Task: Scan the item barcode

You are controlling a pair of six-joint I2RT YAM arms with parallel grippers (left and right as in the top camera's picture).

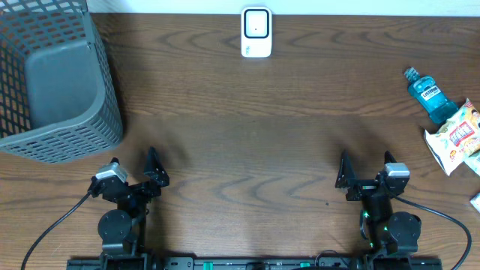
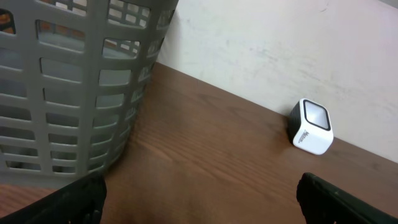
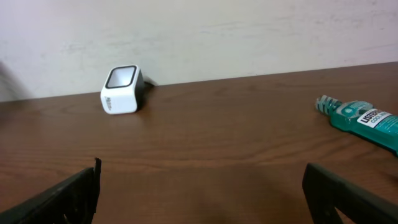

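A white barcode scanner (image 1: 256,31) with a dark window stands at the table's far edge, also seen in the left wrist view (image 2: 311,126) and the right wrist view (image 3: 121,90). Items lie at the right edge: a teal mouthwash bottle (image 1: 429,96) on its side, seen again in the right wrist view (image 3: 364,119), and a snack packet (image 1: 459,136) just in front of it. My left gripper (image 1: 135,163) (image 2: 199,199) and right gripper (image 1: 366,165) (image 3: 202,196) hover well above the table near the front edge, both open, with only bare wood between their fingers.
A grey mesh basket (image 1: 52,82) fills the back left corner and looms close on the left in the left wrist view (image 2: 68,87). Another small item (image 1: 475,201) pokes in at the right edge. A pale wall runs behind the table.
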